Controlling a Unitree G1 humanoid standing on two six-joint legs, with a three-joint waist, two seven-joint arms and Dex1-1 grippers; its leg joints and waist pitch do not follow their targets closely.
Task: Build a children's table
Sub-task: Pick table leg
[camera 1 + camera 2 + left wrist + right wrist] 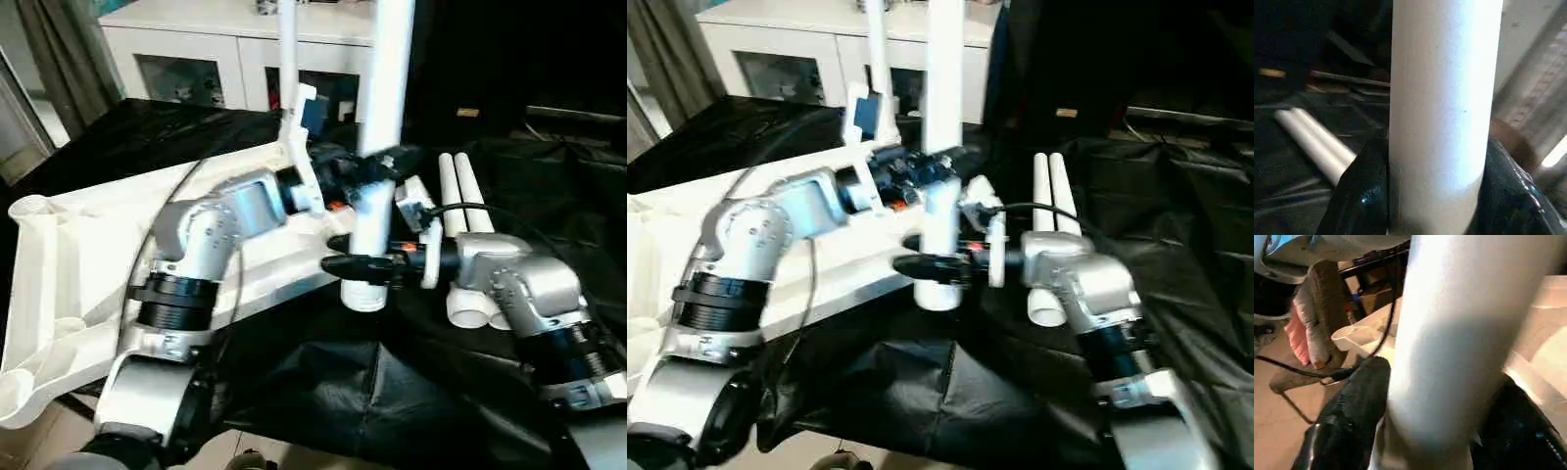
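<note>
The children's table top (88,255) lies upside down on the left, ribbed underside up, with open corner sockets (29,211) along its left edge. One white leg (382,108) is held upright in the air beyond the top's right edge. My left gripper (375,168) is shut on this leg, and its black fingers (1359,196) press both sides. My right gripper (364,262) holds the same leg lower down, near its base, fingers (1352,406) hugging it. A second leg (287,69) stands upright in the far corner behind.
Two loose white legs (458,211) lie side by side on the black cloth (392,392) just right of my right gripper. A white glass-door cabinet (196,59) stands behind the work. Black cables run along both silver forearms.
</note>
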